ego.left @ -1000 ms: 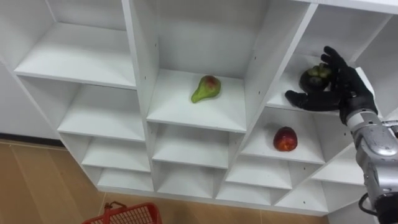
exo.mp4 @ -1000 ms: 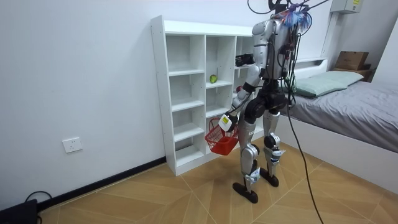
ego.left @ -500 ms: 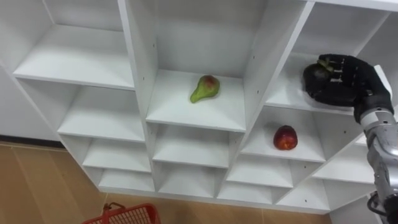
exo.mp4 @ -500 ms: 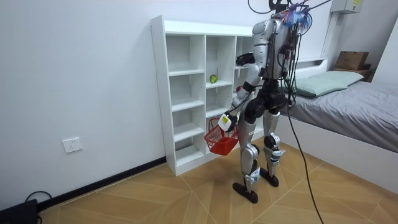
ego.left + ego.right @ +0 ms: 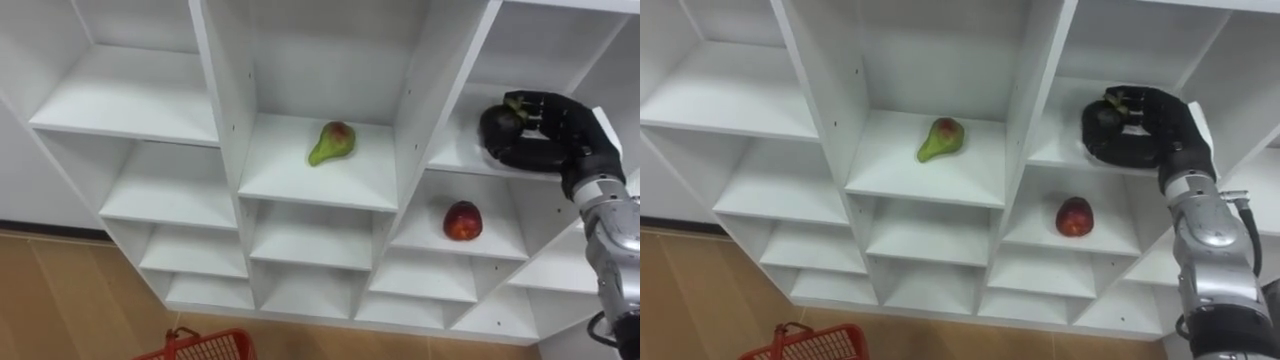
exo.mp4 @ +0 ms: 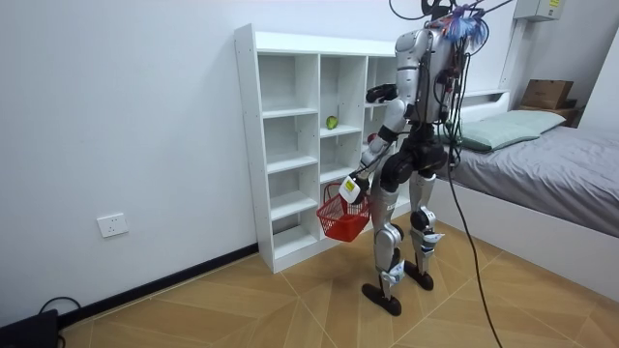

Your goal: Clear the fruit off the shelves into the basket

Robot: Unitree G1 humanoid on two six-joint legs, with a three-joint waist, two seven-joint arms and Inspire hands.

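A dark purple fruit with a green cap [image 5: 497, 122] sits on a shelf in the closet's third column from the left. My right hand [image 5: 552, 132] is shut on it, fingers curled over its top and thumb below. A green pear with a red blush [image 5: 331, 143] lies on the second column's shelf. One shelf below the dark fruit rests a red apple [image 5: 462, 220]. At the bottom edge shows the rim of a red basket [image 5: 195, 346]. In the room view the red basket [image 6: 343, 217] hangs from my left hand [image 6: 354, 186] at thigh height.
The white closet [image 5: 320, 185] has at least four columns of open shelves, the left column bare. I stand upright close in front of the closet [image 6: 290, 145] on a wooden floor. A bed [image 6: 542, 164] lies behind me on the room view's right.
My right hand, open beside the dark fruit a second ago, has curled its fingers round it. The left hand and basket have not moved.
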